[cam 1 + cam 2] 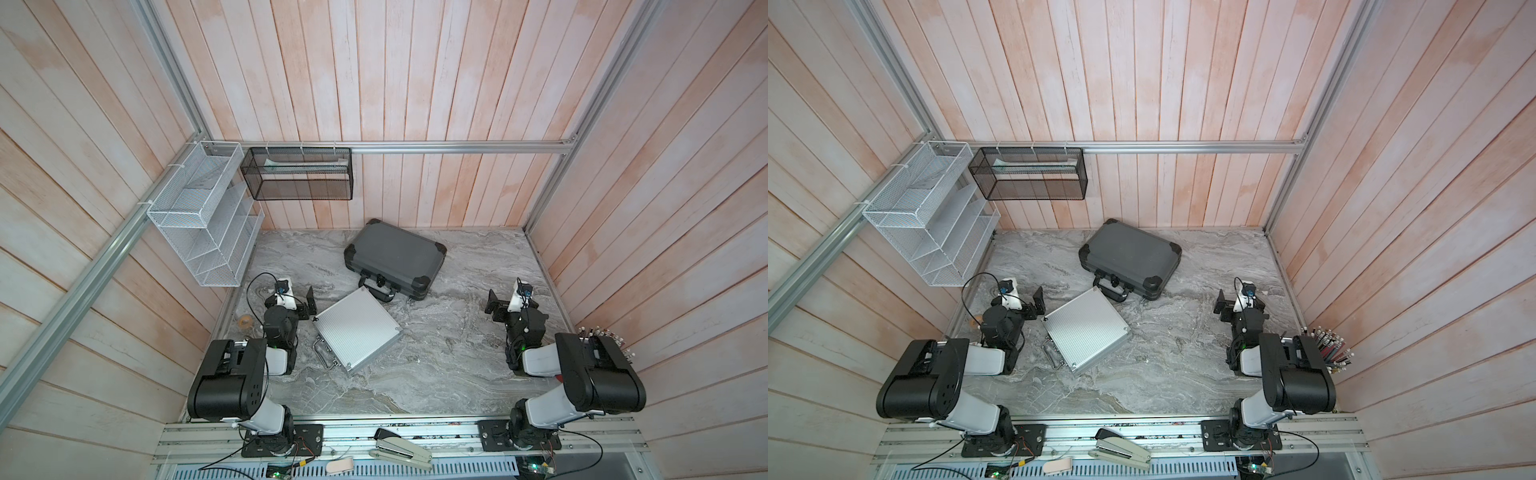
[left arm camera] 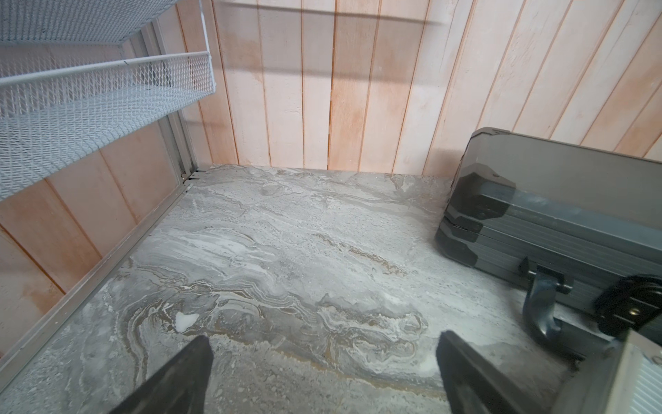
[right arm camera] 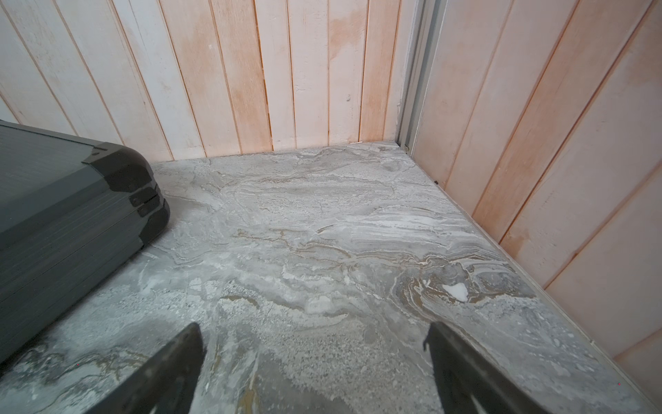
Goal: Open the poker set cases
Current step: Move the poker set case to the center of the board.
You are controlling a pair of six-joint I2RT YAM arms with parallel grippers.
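Observation:
Both poker set cases lie shut on the marble table (image 1: 436,374). The larger dark grey case (image 1: 395,255) (image 1: 1130,253) sits at the back middle, its black handle (image 1: 379,289) pointing at the smaller case. The ribbed silver case (image 1: 357,328) (image 1: 1084,329) lies in front of it, angled, with its metal handle (image 1: 326,353) toward the front left. My left gripper (image 1: 296,300) (image 2: 324,338) hovers open just left of the silver case, holding nothing. My right gripper (image 1: 510,303) (image 3: 313,326) is open over bare table at the right, well clear of the dark case (image 3: 53,200).
A white mesh basket (image 1: 203,220) and a black mesh basket (image 1: 297,174) hang on the back-left walls. A stapler (image 1: 401,451) lies on the front rail. Pencils (image 1: 1329,345) stand at the right wall. A tape roll (image 1: 245,321) sits behind the left arm.

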